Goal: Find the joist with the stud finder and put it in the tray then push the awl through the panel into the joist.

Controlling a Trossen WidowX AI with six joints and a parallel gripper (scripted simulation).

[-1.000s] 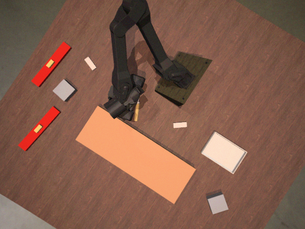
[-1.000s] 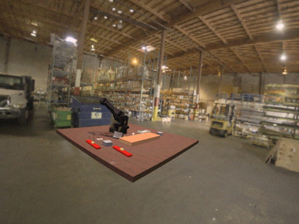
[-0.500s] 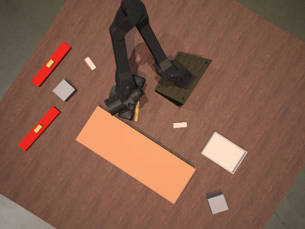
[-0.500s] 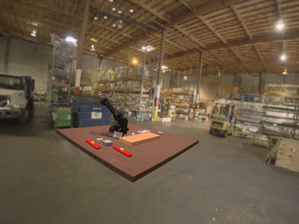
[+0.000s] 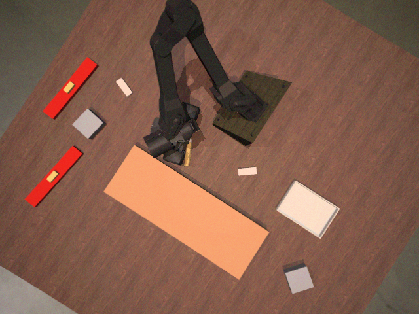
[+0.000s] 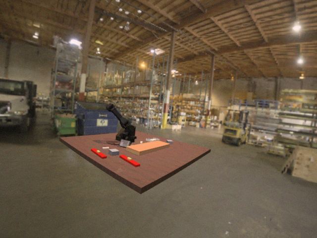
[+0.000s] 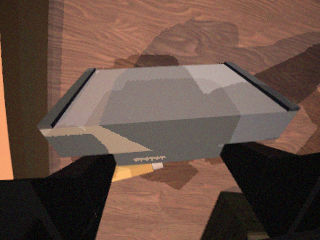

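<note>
My gripper [image 5: 182, 133] [image 7: 166, 138] is open at the stud finder [image 6: 125, 143] [image 7: 170, 95], a wide grey box with dark side edges, its near side beyond the fingertips. The arm hides most of it from above. The awl [image 5: 187, 156] [image 7: 131, 173], with a yellow-orange handle and a pale tip, lies on the table beside the gripper; in the wrist view the stud finder partly hides it. The orange floor panel [image 5: 189, 212] [image 6: 148, 146] [image 7: 4, 150] lies beside the gripper. No joist shows. The white tray [image 5: 308, 209] [image 6: 152, 140] is empty.
Two red bars [image 5: 80, 74] [image 5: 63, 163] with yellow centres lie on the left. One grey block [image 5: 88, 123] [image 6: 114, 151] is between them; another grey block [image 5: 299, 279] is beyond the tray. Two small white pieces [image 5: 124, 87] [image 5: 247, 171] lie about. The arm's base plate [image 5: 270, 97] is dark.
</note>
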